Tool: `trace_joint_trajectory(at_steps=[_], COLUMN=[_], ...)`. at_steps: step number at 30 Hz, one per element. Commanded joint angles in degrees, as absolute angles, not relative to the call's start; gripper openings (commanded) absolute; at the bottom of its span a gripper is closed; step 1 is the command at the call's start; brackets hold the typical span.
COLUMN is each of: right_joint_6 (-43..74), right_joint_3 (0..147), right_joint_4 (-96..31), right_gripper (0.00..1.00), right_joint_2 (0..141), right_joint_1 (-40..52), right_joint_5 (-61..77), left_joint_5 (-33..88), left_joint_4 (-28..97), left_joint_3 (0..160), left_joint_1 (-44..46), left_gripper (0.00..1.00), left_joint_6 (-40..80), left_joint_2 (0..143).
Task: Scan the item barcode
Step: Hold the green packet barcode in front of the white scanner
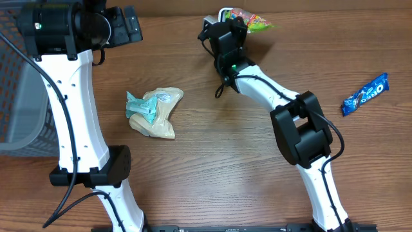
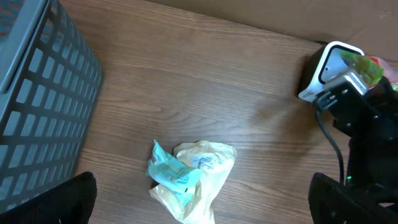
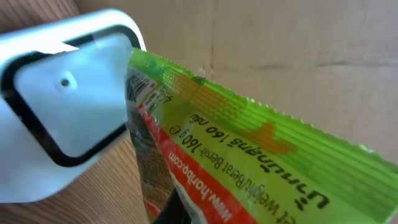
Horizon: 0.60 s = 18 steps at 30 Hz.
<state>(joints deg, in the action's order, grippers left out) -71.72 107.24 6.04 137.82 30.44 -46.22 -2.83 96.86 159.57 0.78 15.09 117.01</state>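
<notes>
Green bag [image 3: 249, 137] pinched tight in right claw [image 1: 237, 27], touching the white scanner [image 3: 68, 118] window, barcode [image 3: 146, 87] just beside the glass. Best turned flat-on to scanner, eased slightly off, held steady. Off to scanner's left, left claw [image 1: 123, 26]: wide open, empty.

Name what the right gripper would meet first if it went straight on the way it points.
Probably the cardboard wall at the back; the green packet in the right gripper would touch it first, though depth is unclear.
</notes>
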Motion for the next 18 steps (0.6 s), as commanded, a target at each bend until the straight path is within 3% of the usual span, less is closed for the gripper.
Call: trace_joint_trajectory(at_steps=[1,18], right_joint_6=[-72.1,-75.6], right_joint_3=[107.6,107.6], right_joint_4=[7.4,15.0], right_gripper=[0.04,0.04], right_joint_2=[137.1,137.1], right_joint_1=[33.0,32.0], right_joint_5=[-44.9,-51.0], left_joint_5=[-3.0,-3.0], left_joint_4=[96.8,96.8], left_joint_3=[159.5,159.5], left_joint_1=[1.5,1.5], left_gripper=[1.00,1.00], left_joint_6=[15.4,15.4], left_joint_2=[116.0,116.0])
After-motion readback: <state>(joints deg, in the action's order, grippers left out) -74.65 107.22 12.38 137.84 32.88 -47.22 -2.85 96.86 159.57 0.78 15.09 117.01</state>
